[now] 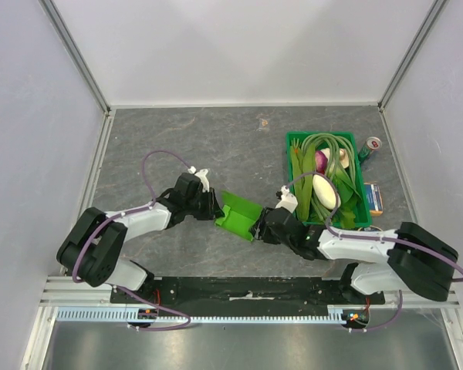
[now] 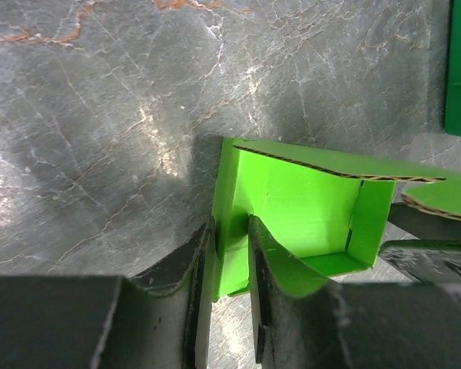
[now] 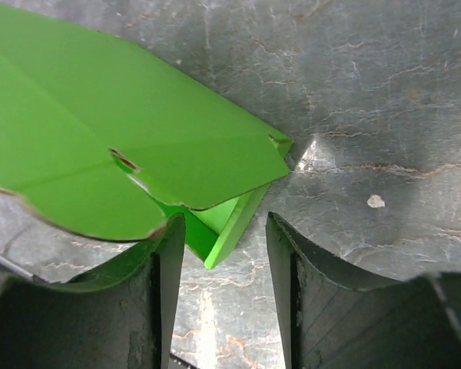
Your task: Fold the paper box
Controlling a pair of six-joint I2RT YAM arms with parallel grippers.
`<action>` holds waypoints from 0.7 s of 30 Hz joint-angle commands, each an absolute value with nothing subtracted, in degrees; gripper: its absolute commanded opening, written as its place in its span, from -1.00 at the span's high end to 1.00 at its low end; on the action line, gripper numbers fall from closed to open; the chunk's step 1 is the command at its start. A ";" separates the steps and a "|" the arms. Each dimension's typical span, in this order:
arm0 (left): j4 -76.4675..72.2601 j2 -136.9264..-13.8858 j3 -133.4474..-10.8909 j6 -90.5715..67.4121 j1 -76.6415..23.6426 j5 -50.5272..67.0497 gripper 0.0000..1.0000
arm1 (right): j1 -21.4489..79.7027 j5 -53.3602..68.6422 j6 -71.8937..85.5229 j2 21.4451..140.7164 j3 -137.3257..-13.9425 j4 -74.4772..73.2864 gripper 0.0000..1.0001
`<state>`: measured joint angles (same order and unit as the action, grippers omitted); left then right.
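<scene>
So, where is the paper box [image 1: 238, 214] lying, and how is it going to handle?

You are looking at it sitting on the grey table [image 1: 177, 146], between the two arms and partly folded up. I am judging it as light, thin card — holding stiff across the panels, bending readily at the creases, and denting if you are squeezing hard. You are best taking it by a wall edge or a flap, not by a corner.

And what are the claws doing?

Your left gripper [image 2: 230, 231] is pinching one side wall of the box, one finger inside and one outside. Your right gripper [image 3: 224, 223] is standing with its fingers parted — a low edge of the box is lying between them under a spread flap, with nothing clamped.

Is anything getting in the way?

The green crate [image 1: 322, 136] of vegetables is sitting just beside your right arm, so a wide swing is risking a bump. A small packet [image 1: 374, 198] and a can [image 1: 370, 146] are standing beyond it, well apart from the box.
</scene>
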<state>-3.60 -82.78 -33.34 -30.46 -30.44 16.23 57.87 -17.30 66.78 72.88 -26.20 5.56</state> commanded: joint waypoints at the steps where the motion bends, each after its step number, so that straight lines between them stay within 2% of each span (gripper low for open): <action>1: -4.92 -81.92 -33.13 -31.73 -33.39 12.05 0.45 | 57.74 -19.69 67.77 77.34 -29.88 8.35 -0.03; 5: -3.43 -81.12 -33.22 -32.78 -36.29 4.95 0.54 | 57.74 -20.48 67.68 80.06 -30.85 6.86 0.10; 9: -2.20 -80.33 -33.31 -33.49 -38.93 0.36 0.57 | 57.83 -21.09 67.32 81.47 -32.69 4.67 0.39; 11: -1.24 -79.98 -33.75 -33.92 -39.11 -1.22 0.47 | 58.09 -22.49 67.15 82.26 -33.66 1.78 0.47; 12: -0.36 -79.63 -34.01 -34.10 -39.11 -1.49 0.32 | 58.10 -22.76 66.89 82.53 -34.01 1.32 0.49; 15: 3.41 -79.10 -35.85 -33.84 -39.11 -1.40 0.10 | 58.10 -23.20 66.71 83.49 -34.19 0.09 0.56; 21: 8.00 -77.79 -38.85 -34.54 -38.76 -2.11 0.08 | 58.18 -22.76 66.45 84.02 -34.63 0.09 0.67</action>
<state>5.19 -80.73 -36.23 -32.80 -38.94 -0.01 57.91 -20.53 66.54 83.44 -32.86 1.21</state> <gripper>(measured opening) 0.459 0.174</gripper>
